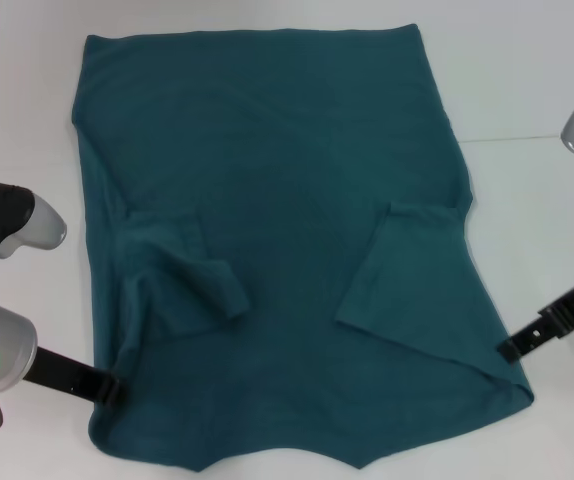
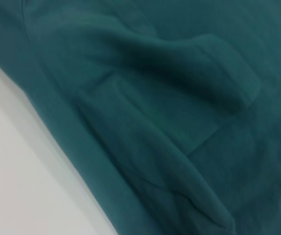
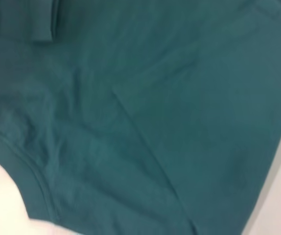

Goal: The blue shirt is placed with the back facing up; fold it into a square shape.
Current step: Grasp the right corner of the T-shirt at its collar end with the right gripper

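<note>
Both grippers, left and right, are sitting at the near corners of the blue shirt lying flat on the table, their grip unclear, so I am aiming for 2 even pinches before lifting.

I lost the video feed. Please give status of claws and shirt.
Left claw and right claw at near corners of blue shirt. Both sleeves folded in. Nothing in the way.
</note>
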`<control>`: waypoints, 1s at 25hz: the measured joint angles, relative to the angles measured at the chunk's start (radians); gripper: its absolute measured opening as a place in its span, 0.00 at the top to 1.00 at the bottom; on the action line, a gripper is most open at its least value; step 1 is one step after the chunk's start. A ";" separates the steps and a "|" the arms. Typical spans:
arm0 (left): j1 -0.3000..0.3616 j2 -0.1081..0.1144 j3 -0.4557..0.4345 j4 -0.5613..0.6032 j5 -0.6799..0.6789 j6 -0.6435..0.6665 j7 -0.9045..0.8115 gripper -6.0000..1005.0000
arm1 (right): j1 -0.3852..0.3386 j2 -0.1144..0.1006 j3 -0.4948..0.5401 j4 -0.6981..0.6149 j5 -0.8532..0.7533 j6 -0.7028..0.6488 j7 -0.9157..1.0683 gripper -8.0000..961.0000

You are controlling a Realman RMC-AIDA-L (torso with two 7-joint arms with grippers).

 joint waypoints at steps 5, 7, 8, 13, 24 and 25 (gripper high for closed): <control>0.009 -0.001 -0.004 -0.001 0.000 0.001 0.001 0.98 | -0.005 0.002 -0.003 0.000 -0.049 -0.025 0.018 0.05; 0.012 -0.001 -0.007 -0.002 0.002 0.001 0.001 0.98 | -0.007 0.006 -0.003 0.002 -0.058 -0.025 0.026 0.06; 0.013 -0.001 -0.009 -0.002 0.003 0.001 0.001 0.98 | -0.008 0.008 -0.004 0.003 -0.061 -0.026 0.029 0.06; 0.020 -0.002 -0.041 -0.002 0.007 -0.003 0.001 0.98 | -0.009 0.011 -0.007 0.039 -0.062 -0.021 0.037 0.08; 0.036 -0.002 -0.078 -0.001 0.007 0.004 0.004 0.98 | -0.023 0.012 0.001 0.077 -0.056 0.030 0.064 0.08; 0.036 -0.002 -0.078 -0.001 0.006 0.006 0.004 0.98 | -0.025 0.012 0.000 0.084 -0.055 0.040 0.066 0.08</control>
